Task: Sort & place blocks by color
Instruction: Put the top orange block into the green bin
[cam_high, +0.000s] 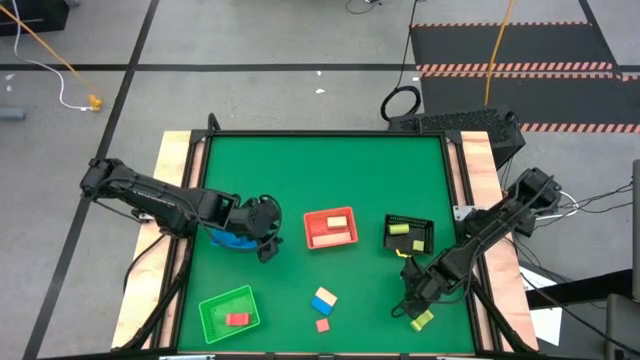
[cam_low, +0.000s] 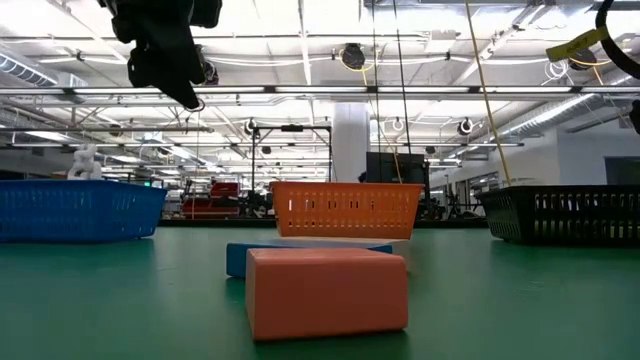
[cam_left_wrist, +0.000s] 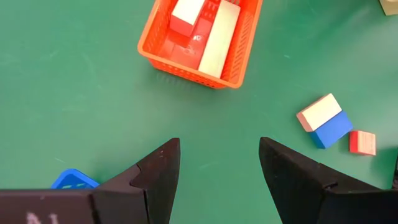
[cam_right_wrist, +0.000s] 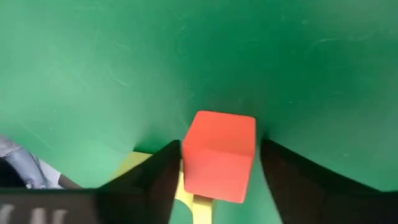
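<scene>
The left gripper (cam_high: 268, 247) is hanging above the green mat just beside the blue tray (cam_high: 228, 238), its fingers (cam_left_wrist: 163, 171) standing well apart with nothing between them. The left wrist view is showing the gap over bare mat.

The right gripper (cam_high: 412, 300) is sitting near the mat's right front corner. In the right wrist view its fingers are closing on a red block (cam_right_wrist: 219, 155), one finger pressing each side. A yellow-green block (cam_high: 422, 319) is lying on the mat just beside that gripper.

The red tray (cam_high: 330, 228) is sitting mid-table, holding a pale tan bar (cam_left_wrist: 219, 38); a further pale-topped piece (cam_left_wrist: 188, 11) is resting at one end. The black tray (cam_high: 409, 234) to its right is holding a yellow-green bar (cam_high: 399, 229). The green tray (cam_high: 229, 311), at the left front, is holding a red block (cam_high: 237, 319).

Loose on the mat in front of the red tray, a tan block (cam_high: 327, 295) is lying touching a blue block (cam_high: 321, 305), with a small red-pink cube (cam_high: 322, 325) just beside them, nearer the front edge. In the low view this cube is filling the foreground with the blue block behind it
</scene>
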